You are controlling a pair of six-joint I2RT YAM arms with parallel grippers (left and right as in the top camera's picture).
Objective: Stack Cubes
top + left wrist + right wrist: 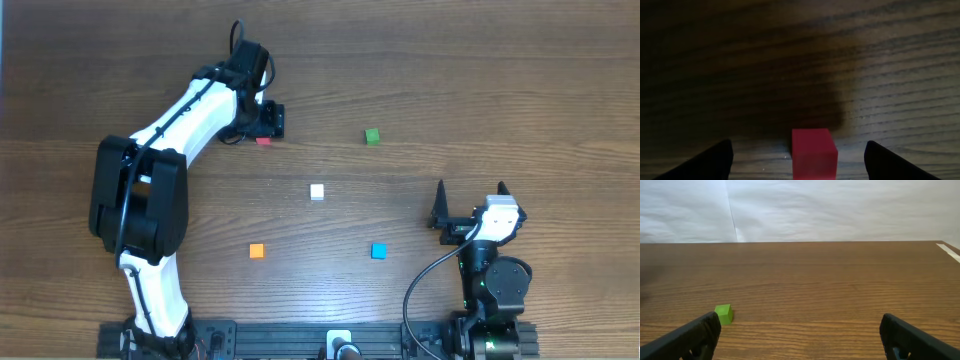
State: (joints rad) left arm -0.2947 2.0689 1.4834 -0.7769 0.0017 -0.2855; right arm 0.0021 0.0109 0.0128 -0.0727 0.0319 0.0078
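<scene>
A red cube (814, 152) lies on the wooden table between the spread fingers of my left gripper (800, 162), which is open and low over it. From above, the left gripper (268, 122) is at the far left-centre with the red cube (264, 141) peeking out beside it. A green cube (372, 136) sits far right of it, a white cube (317, 192) in the middle, an orange cube (257, 251) and a blue cube (378, 251) nearer the front. My right gripper (470, 200) stands open at the right, nothing between its fingers; the green cube (724, 314) lies ahead of it.
The table's far edge (840, 242) meets a white backdrop. Bare wood lies between the cubes and around the right arm.
</scene>
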